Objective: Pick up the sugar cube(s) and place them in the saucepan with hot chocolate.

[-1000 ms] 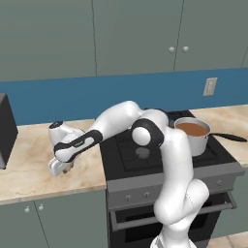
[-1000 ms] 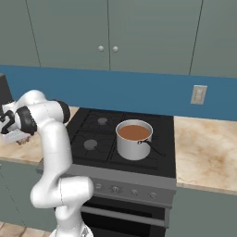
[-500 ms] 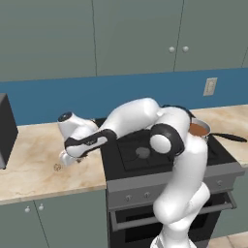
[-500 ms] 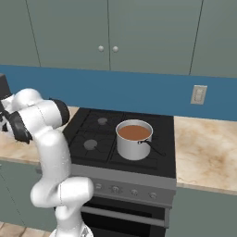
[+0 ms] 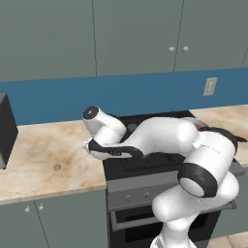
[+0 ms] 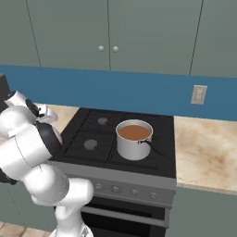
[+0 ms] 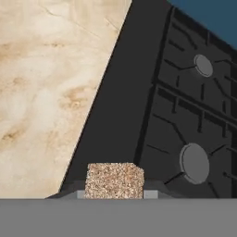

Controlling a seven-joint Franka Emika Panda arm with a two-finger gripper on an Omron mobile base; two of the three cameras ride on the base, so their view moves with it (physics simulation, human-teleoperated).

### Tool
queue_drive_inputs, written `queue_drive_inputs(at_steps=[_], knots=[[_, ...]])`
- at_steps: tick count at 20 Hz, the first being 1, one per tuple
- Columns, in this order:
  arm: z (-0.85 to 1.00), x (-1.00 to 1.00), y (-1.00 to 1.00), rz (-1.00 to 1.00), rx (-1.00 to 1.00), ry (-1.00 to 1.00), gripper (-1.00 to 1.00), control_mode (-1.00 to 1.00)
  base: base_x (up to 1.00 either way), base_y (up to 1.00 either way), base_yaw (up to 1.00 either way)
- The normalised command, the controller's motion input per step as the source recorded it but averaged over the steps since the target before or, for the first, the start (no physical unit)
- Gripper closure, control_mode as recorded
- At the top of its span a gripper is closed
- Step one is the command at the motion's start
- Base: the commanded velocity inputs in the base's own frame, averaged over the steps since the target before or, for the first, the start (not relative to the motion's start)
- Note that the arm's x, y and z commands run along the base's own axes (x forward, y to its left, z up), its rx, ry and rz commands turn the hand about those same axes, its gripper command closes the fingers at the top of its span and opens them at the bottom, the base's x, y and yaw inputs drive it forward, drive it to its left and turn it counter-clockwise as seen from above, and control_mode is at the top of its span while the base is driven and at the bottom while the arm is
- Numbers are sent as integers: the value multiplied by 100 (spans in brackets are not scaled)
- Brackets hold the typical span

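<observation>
A small tan speckled sugar cube was observed clamped between the fingertips of the end effector, as seen in the hand view. The hold was located above the seam where the beige marbled stone desk met the black gas cooktop. A second small cube was noted lying on the desk, well apart from the arm. The round silver saucepan with brown liquid and a thin black handle was found standing on the front right burner, on the far side of the cooktop from the end effector.

Risks were assessed as follows. The cube was held only by a narrow grip at its lower part; a slip during the long carry across the burners was judged possible, and a cube dropped into the grates would be hard to recover. A low approach was judged liable to strike the saucepan's rim or handle and spill the liquid. Release from too great a height could cause splashing.

No brand, label or legible writing was found on any surface.
</observation>
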Motion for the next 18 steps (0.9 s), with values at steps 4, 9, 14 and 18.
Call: queue_drive_inputs(at_steps=[4,9,14,18], knots=[[74,0,-99,-23,0,-23,100,-100,0,0,0],[56,0,-100,-27,0,-12,100,-100,0,0,0],[42,8,-100,-30,6,3,100,-100,0,0,0],[25,4,-100,-29,16,1,100,-100,0,0,0]])
